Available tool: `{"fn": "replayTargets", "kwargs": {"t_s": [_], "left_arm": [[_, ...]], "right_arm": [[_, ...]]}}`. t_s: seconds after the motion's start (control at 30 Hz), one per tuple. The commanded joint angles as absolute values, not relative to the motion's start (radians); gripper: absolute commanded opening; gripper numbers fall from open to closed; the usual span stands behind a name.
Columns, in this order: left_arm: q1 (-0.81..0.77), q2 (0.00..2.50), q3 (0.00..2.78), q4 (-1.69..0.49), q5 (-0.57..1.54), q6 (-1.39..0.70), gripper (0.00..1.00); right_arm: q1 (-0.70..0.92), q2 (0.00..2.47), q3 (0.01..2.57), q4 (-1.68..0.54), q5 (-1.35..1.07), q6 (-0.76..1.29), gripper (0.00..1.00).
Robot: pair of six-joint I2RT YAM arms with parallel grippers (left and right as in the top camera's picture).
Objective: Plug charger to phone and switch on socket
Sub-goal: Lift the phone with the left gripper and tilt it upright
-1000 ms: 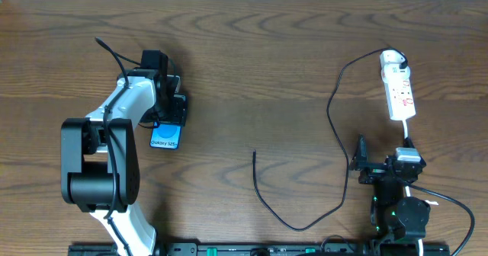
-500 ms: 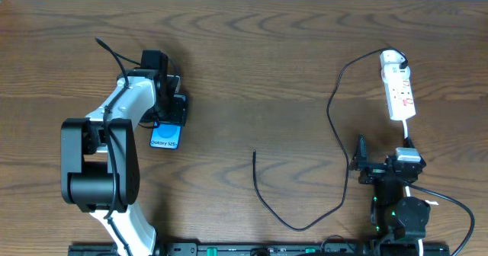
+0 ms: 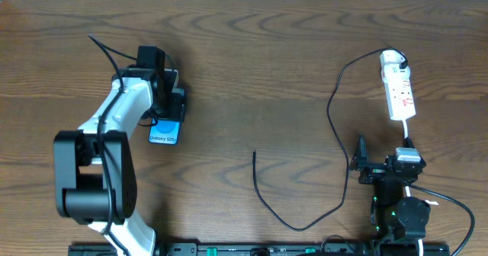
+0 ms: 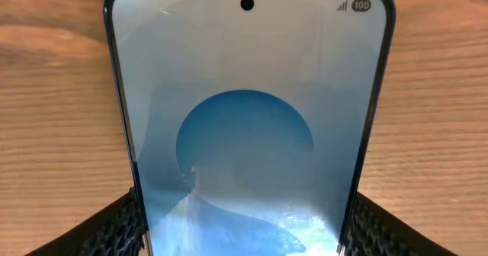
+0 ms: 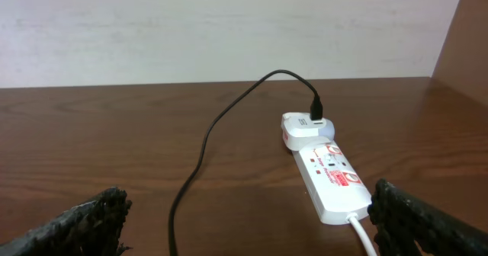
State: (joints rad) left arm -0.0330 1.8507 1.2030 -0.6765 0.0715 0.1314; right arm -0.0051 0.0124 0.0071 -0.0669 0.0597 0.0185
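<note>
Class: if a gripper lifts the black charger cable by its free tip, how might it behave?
Probably floppy: the charger cable lies in loose curves, so it should sag. Thin, so likely light. Its far end plugs in at the power strip, which a pull might drag.

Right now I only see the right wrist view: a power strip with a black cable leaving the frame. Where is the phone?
Observer: The phone is on the left side of the table, far from the strip, screen up, with the left gripper closed across its width.
Operator: Is the cable plugged into it yet?
Observer: No. The cable ends mid-table. Its free tip lies bare on the wood, well apart from the phone.
</note>
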Motion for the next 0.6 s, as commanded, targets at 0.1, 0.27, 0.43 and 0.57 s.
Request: {"fn": "replayTargets", "kwargs": {"t_s": [0.1, 0.27, 0.43, 0.57], "left_arm": [[-0.03, 1.764, 1.211, -0.68, 0.064, 0.134, 0.07], [-0.03, 1.737, 1.211, -0.693, 0.172, 0.12, 0.08], [-0.03, 1.735, 1.211, -0.69, 0.411, 0.063, 0.07], [-0.03, 1.735, 1.211, -0.671, 0.588, -0.043, 0.07]], "right_arm": [[0.002, 0.006, 0.006, -0.07, 0.061, 0.03, 0.99], [0.002, 0.006, 0.006, -0.07, 0.061, 0.029, 0.99], [0.002, 0.006, 0.006, -0.07, 0.061, 0.03, 0.99], [0.002, 0.006, 0.006, -0.07, 0.061, 0.029, 0.99]]}}
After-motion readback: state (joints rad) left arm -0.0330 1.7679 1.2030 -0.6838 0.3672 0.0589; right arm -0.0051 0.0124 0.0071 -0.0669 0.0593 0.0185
